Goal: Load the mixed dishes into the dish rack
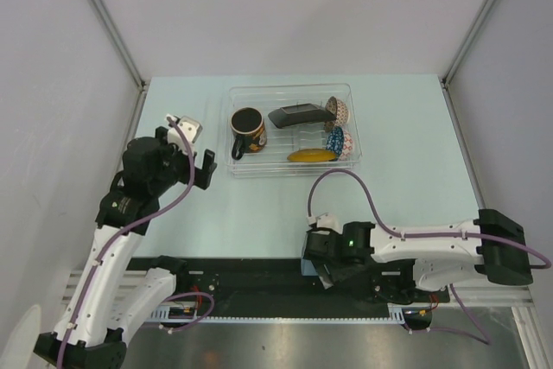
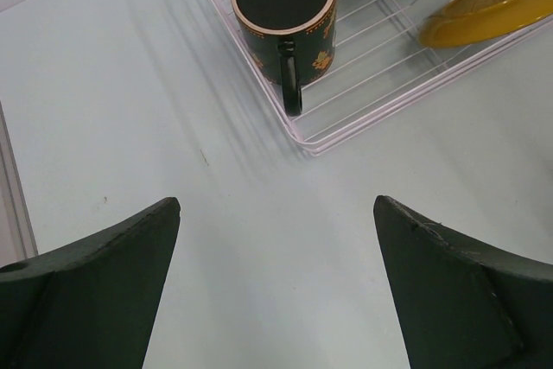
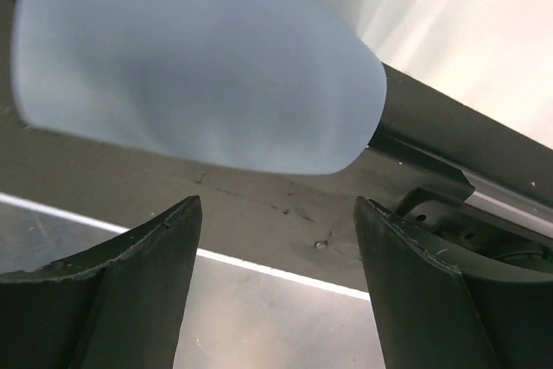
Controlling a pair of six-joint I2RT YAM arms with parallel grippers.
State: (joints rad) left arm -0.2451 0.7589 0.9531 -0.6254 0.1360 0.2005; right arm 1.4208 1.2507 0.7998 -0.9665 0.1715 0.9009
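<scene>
The clear dish rack [image 1: 354, 149] stands at the table's far middle. It holds the dark mug [image 1: 248, 131], the black plate [image 1: 298, 115], the cream-pink bowl [image 1: 337, 111], the blue bowl [image 1: 340, 140] and the yellow saucer [image 1: 311, 155]. My left gripper [image 1: 185, 156] is open and empty above the table, left of the rack. In its wrist view [image 2: 276, 213] the mug [image 2: 285, 6] and saucer [image 2: 488, 10] lie ahead. My right gripper [image 1: 321, 267] is open at the table's near edge. The light-blue cup [image 3: 190, 66] is close ahead of its fingertips [image 3: 276, 205], not between them.
The rack's wire grid [image 2: 346, 118] shows in the left wrist view. A black rail [image 1: 259, 295] with the arm bases runs along the table's near edge, right under my right gripper. Grey walls [image 1: 69, 127] close in the left, right and back sides.
</scene>
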